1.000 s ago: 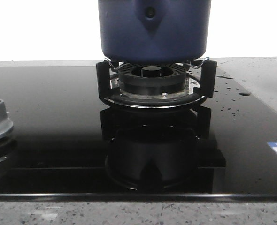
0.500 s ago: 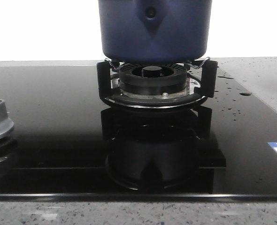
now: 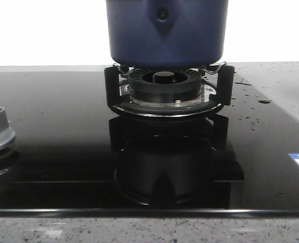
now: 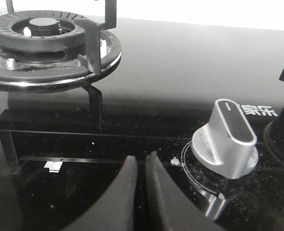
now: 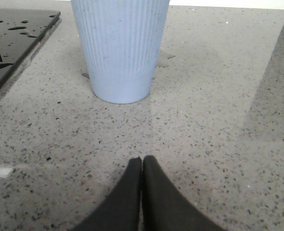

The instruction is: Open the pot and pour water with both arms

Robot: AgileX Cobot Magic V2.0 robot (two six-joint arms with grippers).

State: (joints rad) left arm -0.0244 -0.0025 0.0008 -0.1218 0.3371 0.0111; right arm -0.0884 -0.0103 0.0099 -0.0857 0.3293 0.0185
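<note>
The big matte navy-blue pot [image 3: 166, 33] sits on the black ringed burner [image 3: 164, 83], top cropped off, well away from both pinched-closed, empty grippers, left [image 4: 141, 166] and right [image 5: 142, 166].

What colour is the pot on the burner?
Dark navy blue pot, matte; clearest in the front view.
</note>
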